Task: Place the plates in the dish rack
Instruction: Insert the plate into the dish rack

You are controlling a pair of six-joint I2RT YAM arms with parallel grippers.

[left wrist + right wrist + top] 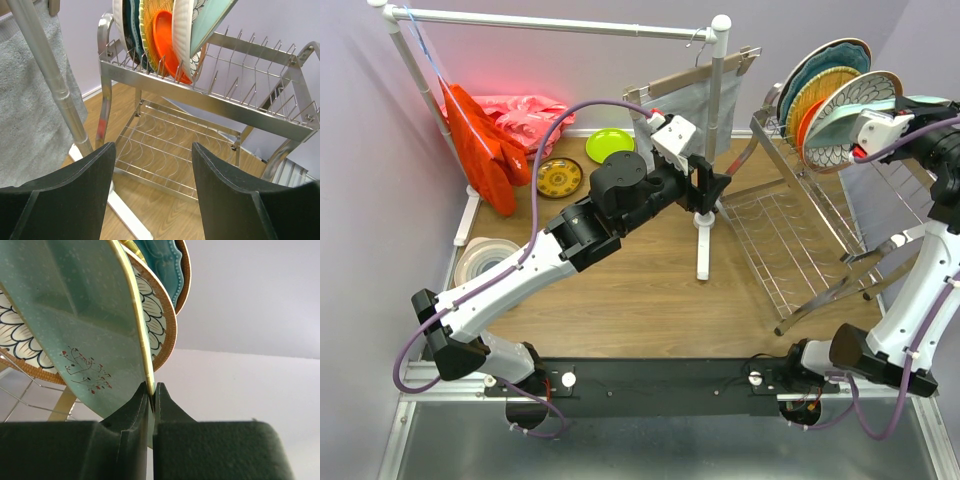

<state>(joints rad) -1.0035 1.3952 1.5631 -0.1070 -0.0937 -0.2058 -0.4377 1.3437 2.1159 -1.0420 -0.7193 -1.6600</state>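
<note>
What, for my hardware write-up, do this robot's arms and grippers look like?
The left arm and right arm match: white link shells, black joint housings, purple cables looping alongside. The left gripper and right gripper have matte black, wedge-shaped fingers with a grainy texture.

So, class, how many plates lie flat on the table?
3: lime green plate at the back, yellow-brown patterned plate beside the red cloth, white ringed plate at the left edge. The left arm may hide more.
</note>
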